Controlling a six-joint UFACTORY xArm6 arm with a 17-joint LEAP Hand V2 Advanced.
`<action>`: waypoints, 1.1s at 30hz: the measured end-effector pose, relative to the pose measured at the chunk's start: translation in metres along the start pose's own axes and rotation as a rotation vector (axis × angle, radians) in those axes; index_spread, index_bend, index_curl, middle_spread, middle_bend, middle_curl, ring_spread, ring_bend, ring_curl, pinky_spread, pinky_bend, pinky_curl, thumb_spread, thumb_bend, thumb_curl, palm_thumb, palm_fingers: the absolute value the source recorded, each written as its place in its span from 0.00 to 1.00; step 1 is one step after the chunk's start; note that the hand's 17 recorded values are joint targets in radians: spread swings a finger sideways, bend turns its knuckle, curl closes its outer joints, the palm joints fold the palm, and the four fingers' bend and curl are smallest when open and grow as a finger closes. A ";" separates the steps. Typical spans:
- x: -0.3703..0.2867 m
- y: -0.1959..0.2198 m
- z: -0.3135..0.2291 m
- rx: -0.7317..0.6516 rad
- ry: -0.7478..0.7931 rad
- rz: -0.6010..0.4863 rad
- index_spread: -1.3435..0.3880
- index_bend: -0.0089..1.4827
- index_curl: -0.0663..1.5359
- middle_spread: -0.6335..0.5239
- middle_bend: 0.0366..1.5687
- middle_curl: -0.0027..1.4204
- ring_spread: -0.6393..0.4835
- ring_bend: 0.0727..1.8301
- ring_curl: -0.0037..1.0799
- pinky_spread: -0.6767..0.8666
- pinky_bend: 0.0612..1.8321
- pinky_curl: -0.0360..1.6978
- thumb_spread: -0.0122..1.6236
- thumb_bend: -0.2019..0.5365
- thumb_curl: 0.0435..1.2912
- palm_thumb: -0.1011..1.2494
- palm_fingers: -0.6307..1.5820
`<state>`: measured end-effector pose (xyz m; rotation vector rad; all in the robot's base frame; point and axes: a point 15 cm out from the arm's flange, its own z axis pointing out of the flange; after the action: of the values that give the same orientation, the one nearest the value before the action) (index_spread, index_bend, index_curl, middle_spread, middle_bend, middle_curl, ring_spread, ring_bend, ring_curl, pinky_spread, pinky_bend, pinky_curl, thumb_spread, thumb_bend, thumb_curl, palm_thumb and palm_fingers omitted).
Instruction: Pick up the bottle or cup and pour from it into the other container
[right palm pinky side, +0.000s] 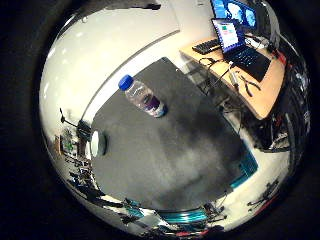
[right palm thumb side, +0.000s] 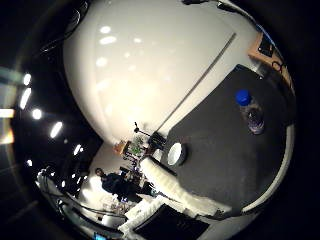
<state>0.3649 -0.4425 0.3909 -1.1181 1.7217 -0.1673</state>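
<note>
A clear plastic bottle (right palm pinky side: 144, 97) with a blue cap stands on a dark grey table top (right palm pinky side: 175, 150), near its edge. The right thumb side palm view shows the same bottle (right palm thumb side: 252, 113) and a small white cup (right palm thumb side: 176, 153) standing on the table away from it. The cup also shows in the right little finger side palm view (right palm pinky side: 98, 143) at the table's far edge. My hand (right palm thumb side: 175, 190) is well above the table, far from both. One white finger reaches straight out into the thumb side view. The hand holds nothing.
A wooden desk (right palm pinky side: 245, 85) with a laptop (right palm pinky side: 232, 40), a keyboard and monitors stands beside the dark table. Stands and tripods (right palm pinky side: 72, 128) are past the table's far edge near the cup. White floor (right palm thumb side: 150, 70) surrounds the table.
</note>
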 end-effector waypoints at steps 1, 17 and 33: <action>0.006 -0.001 0.001 0.006 -0.011 0.007 0.63 0.11 0.22 0.56 0.18 0.25 0.72 0.20 0.21 0.72 0.40 0.02 0.64 0.24 0.19 0.33 0.39; 0.087 0.026 0.030 0.060 -0.144 0.112 0.64 0.12 0.23 0.57 0.18 0.25 0.72 0.20 0.21 0.72 0.40 0.02 0.66 0.24 0.19 0.35 0.38; 0.111 0.033 0.086 0.044 -0.154 0.156 0.64 0.12 0.23 0.57 0.18 0.25 0.72 0.21 0.20 0.72 0.37 0.02 0.67 0.24 0.19 0.36 0.39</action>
<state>0.4099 -0.4734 0.2577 -0.9357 1.6511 -0.0206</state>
